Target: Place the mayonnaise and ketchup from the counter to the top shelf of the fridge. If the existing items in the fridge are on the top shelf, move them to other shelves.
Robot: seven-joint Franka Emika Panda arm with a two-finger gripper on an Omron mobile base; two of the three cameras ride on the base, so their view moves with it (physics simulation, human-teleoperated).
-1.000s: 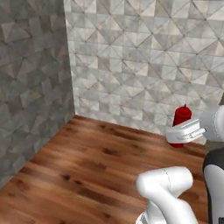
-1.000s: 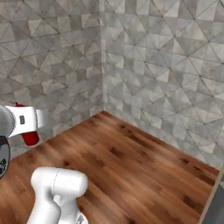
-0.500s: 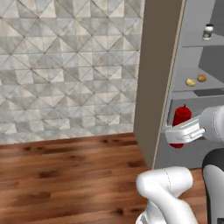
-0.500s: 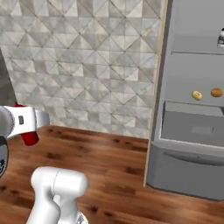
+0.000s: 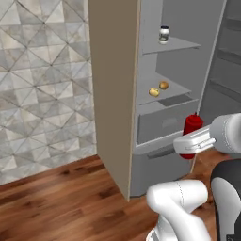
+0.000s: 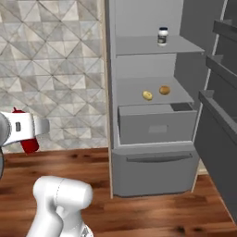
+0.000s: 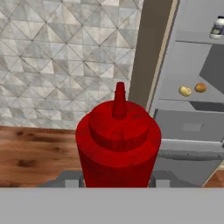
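Gripping the ketchup (image 7: 118,140), the gripper (image 5: 188,142) has its fingers clenched on the red bottle's body, which stands upright with its narrow cap pointing up. In the left base view the bottle sits at right of centre, low in front of the fridge (image 5: 141,136); in the right base view it shows at the far left edge, behind the white hand. The fridge stands open, and the top shelf (image 6: 143,46) lies well above and beyond the held bottle, toward the upper right of the hand view. The mayonnaise (image 6: 162,36) already stands on that shelf, near its middle, so the bare stretch to the jar's left looks like the place to aim for. The existing items (image 6: 155,92), a yellowish oval and an orange-brown ball, lie side by side on the shelf below, just above the grey drawer (image 6: 155,125). The move ahead, as I judge it, is a lift and a reach forward, keeping the bottle's long axis vertical and clear of the jar.
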